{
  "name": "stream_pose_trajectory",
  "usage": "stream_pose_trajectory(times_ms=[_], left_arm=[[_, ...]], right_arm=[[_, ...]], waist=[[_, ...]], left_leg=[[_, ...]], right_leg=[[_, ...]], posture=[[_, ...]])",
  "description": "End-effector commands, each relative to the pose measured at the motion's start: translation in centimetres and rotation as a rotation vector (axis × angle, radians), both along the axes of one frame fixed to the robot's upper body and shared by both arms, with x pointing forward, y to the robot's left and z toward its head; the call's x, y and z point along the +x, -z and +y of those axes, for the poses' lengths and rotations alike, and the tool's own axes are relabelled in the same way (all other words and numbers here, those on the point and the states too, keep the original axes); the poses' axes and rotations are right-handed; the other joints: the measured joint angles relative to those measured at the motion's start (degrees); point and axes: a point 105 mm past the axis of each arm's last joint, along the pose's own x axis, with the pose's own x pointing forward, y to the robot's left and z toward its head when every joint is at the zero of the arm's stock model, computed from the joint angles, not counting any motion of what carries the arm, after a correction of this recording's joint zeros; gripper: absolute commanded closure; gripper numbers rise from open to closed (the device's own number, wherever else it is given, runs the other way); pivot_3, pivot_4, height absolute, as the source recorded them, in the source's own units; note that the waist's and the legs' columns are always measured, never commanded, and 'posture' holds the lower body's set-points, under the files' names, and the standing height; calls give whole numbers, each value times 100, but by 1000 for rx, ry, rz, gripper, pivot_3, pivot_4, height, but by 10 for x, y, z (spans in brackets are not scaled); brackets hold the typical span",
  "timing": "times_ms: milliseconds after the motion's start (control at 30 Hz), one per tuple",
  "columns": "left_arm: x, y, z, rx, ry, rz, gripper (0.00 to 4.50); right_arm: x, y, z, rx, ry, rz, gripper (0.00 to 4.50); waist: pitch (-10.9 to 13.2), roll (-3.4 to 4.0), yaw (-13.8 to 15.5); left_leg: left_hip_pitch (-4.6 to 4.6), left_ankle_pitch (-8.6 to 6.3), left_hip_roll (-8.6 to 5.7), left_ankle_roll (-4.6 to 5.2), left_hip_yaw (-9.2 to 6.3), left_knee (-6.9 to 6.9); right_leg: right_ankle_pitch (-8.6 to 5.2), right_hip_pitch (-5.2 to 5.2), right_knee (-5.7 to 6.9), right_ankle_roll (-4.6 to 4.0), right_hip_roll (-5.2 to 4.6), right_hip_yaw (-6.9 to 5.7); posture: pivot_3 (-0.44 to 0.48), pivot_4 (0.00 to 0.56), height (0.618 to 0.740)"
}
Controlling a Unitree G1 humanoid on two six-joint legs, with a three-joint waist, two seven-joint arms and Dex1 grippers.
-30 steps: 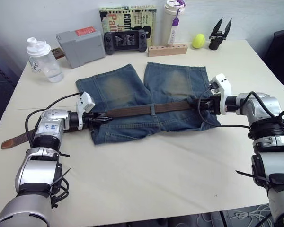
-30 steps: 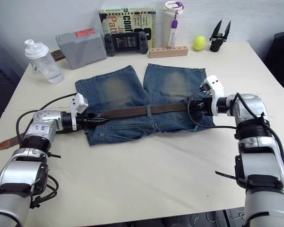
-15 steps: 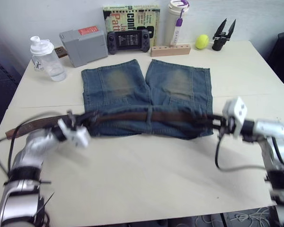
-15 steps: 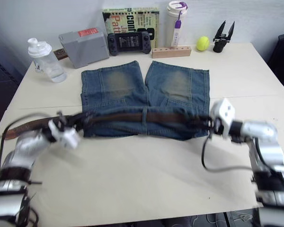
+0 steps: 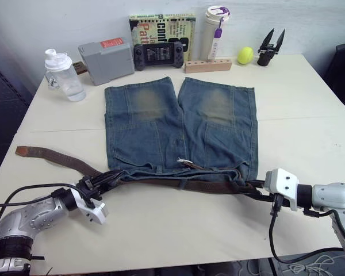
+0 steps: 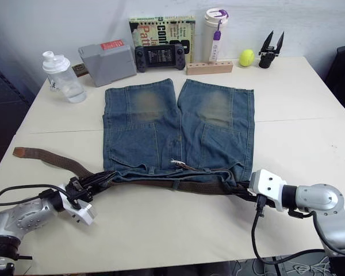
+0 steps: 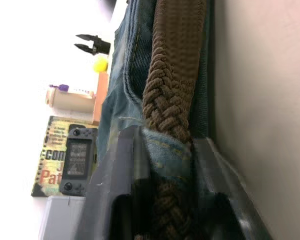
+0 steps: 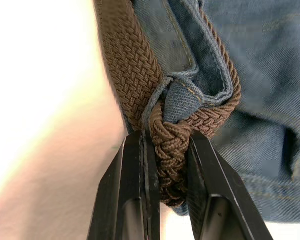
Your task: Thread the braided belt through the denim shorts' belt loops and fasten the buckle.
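Left eye view: the denim shorts (image 5: pixel 178 129) lie flat mid-table with the waistband toward the near edge, and bare table (image 5: pixel 178 230) runs between waistband and that edge. The braided belt (image 5: pixel 178 184) runs along the waistband; its free end trails across open table toward the robot's left edge. The left gripper (image 5: pixel 103 179) is clamped on the belt and denim at the waistband's left end, and the right gripper (image 5: pixel 254 188) pinches the belt at the right end. The right wrist view adds that its fingers (image 8: pixel 132 200) squeeze a bunched fold of braid beside a folded piece of denim. The left wrist view shows braid and denim pressed between its fingers (image 7: pixel 122 190). Along the far edge stand a clear bottle (image 5: pixel 62 75), a grey box (image 5: pixel 106 59), a book (image 5: pixel 161 29) and a white tumbler (image 5: pixel 216 33).
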Motion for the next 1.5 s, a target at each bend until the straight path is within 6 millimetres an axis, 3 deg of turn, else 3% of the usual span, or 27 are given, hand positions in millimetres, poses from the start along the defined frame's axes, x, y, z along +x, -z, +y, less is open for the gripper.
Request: stream_pose_trajectory(times_ms=[33,67,133,200,367,467,600,800,900,967,1133,1300,1500], left_arm=[[-3,18,33,34,-161,82,1241],[-7,15,38,40,-171,68,782],[-15,12,47,52,-186,58,239],[-25,12,58,61,-212,69,0],[-39,4,77,79,-276,56,0],[-38,-7,89,62,-341,20,0],[-28,-32,90,-21,-384,-71,0],[-25,-49,103,-91,-479,-115,0],[-20,-65,122,-285,-630,-137,0],[-13,-75,134,-525,-749,-111,0],[-3,-83,154,-1021,-923,46,0],[12,-92,150,-1571,-1060,365,0],[35,-88,135,-2009,-1083,696,0]], right_arm=[[-8,1,-29,-106,91,87,1927],[-7,-2,-30,-124,88,64,1407],[-7,-7,-34,-156,90,20,780],[-11,-11,-39,-180,91,-10,123],[-10,-34,-55,-203,139,-52,123],[-5,-56,-52,-127,155,-62,123],[3,-90,-22,133,142,-24,123],[10,-110,14,338,103,13,123],[24,-109,31,430,162,19,123],[28,-104,46,489,166,54,123],[22,-94,73,534,115,160,123],[24,-88,91,525,87,193,123],[14,-84,94,477,5,211,123]], waist=[[-20,15,10],[-26,23,18],[-47,7,18],[-50,12,-49],[-50,12,-127],[-49,11,-135],[-48,10,-137],[-41,1,-116],[-40,-5,-93],[-38,-9,-96],[-35,-19,-62],[-32,-42,19],[-30,-73,84]], left_leg=[[2,0,2,0,0,1],[2,0,2,0,1,1],[10,0,4,1,-5,6],[15,-3,11,-3,-3,-4],[36,-5,15,-7,11,-31],[46,-6,15,-6,15,-32],[54,-7,17,-5,17,-38],[52,-8,19,-6,14,-37],[42,-8,18,-6,-5,-34],[38,-8,18,-6,-8,-32],[5,-10,17,-9,-23,-4],[-13,-11,12,-10,-26,17],[-14,-11,0,-11,-53,29]], right_leg=[[0,2,0,0,0,-1],[0,2,0,0,0,-1],[0,17,-5,-1,-1,-6],[-3,15,-8,-6,-1,-6],[-8,19,-12,-15,2,-8],[-9,27,-14,-15,0,-4],[-9,31,-18,-16,0,-1],[-11,31,-16,-19,-6,-3],[-10,32,-16,-19,-9,-8],[-10,31,-16,-19,-8,-10],[-10,17,-9,-19,-9,-13],[-9,0,8,-17,3,-1],[-7,17,10,-13,7,3]], posture=[[0,150,731],[0,150,731],[0,150,731],[0,150,731],[0,150,731],[0,150,731],[0,150,731],[0,150,731],[0,150,731],[0,150,731],[0,150,731],[0,150,731],[0,150,731]])
